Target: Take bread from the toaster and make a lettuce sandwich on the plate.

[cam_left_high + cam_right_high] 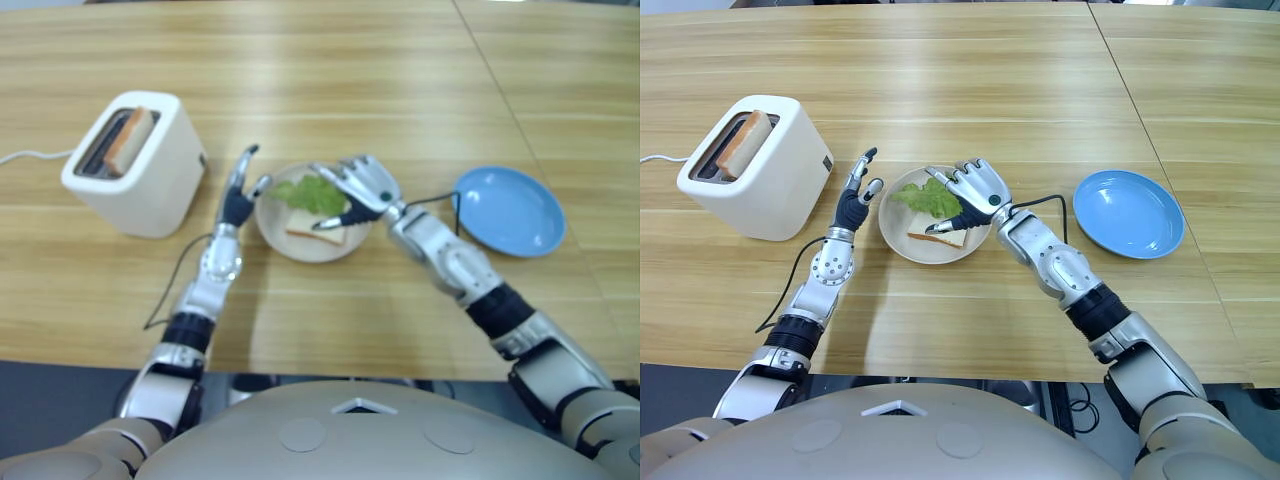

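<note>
Nearest to me, the right robot hand (975,190) hangs palm down over the tan plate (902,243). Its fingers are spread apart and, as far as I can tell, closed on nothing. Under it a bread slice (940,236) lies flat on the plate toward 5 o'clock. The lettuce leaf (925,197) lies partly over that slice and spreads toward 12 o'clock.

At the plate's 9 o'clock, just beside the rim, the left robot hand (853,200) stands upright, fingers extended and apart, holding nothing. Further out toward 9 o'clock sits the white toaster (760,200) with a second slice of toast (743,143) upright in its slot, its top edge showing above the opening. A white cord (655,160) runs off from the toaster at 9 o'clock. At the plate's 3 o'clock, well apart, a blue plate (1130,215) lies bare on the wooden surface (960,80).

I read this as the lettuce step done, with the base slice and the leaf both in place. Only the top slice is left. For that I would use the left robot hand, since it is closest to the toaster. It should pinch the toast by its exposed edge and draw it straight up so it doesn't catch in the slot. I would also lift the right robot hand clear of the plate, so the toast can come down flat on the leaf.
</note>
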Tool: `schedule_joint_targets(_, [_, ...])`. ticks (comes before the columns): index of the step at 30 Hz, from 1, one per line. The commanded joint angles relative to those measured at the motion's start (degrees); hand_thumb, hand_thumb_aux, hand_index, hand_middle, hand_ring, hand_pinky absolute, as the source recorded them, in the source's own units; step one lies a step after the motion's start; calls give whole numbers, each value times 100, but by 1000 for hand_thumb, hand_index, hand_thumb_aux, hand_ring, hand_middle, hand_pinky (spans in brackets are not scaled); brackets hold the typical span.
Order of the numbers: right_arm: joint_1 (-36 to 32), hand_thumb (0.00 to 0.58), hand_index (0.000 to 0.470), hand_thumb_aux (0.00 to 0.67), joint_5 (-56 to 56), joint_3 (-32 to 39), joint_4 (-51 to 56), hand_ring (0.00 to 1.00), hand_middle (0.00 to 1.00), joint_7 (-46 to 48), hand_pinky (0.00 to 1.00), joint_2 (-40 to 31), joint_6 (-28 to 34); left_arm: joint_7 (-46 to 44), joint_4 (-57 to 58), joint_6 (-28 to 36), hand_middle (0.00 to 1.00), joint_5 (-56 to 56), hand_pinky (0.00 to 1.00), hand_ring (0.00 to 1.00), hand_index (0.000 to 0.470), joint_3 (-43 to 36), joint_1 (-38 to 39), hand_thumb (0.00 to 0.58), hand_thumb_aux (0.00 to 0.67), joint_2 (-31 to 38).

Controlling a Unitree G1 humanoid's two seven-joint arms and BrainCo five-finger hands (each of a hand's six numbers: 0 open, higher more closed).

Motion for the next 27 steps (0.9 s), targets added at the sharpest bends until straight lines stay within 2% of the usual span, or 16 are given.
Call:
schedule_joint_targets(1, [184,0,0,0,126,-438,-699,0,0,401,0,-170,151,18,-593,185,0,161,0,0,0,89,198,0,0,160])
schedule_joint_targets(5, [352,0,0,0,488,-1050,-1295,0,0,545,0,-201,268,-3,-2285,634,0,642,0,0,0,374,530,0,0,450])
schedule_joint_targets(9, [656,0,0,0,2018,-2003,-1303,0,0,476,0,113,131,-278,-4368,1423,0,1791,0,0,0,1154,646,0,0,1125])
schedule_joint_targets(12, [846,0,0,0,2600,-2447,-1002,0,0,352,0,204,-50,-570,-4882,1991,0,2451,0,0,0,1690,608,0,0,1694])
schedule_joint_targets(15, [1075,0,0,0,3198,-2737,-637,0,0,313,0,319,-275,-888,-4784,2510,0,3069,0,0,0,2213,644,0,0,2379])
schedule_joint_targets(19, [1277,0,0,0,3523,-2901,-430,0,0,279,0,388,-466,-1054,-3886,3003,0,3437,0,0,0,2368,682,0,0,2962])
schedule_joint_targets(24, [1347,0,0,0,3624,-2956,-318,0,0,261,0,388,-573,-1306,-2856,3457,0,3447,0,0,0,2026,558,0,0,3076])
schedule_joint_targets(27, [1353,0,0,0,3273,-2934,-324,0,0,107,0,268,-531,-1448,-2426,3616,0,3325,0,0,0,1747,458,0,0,2984])
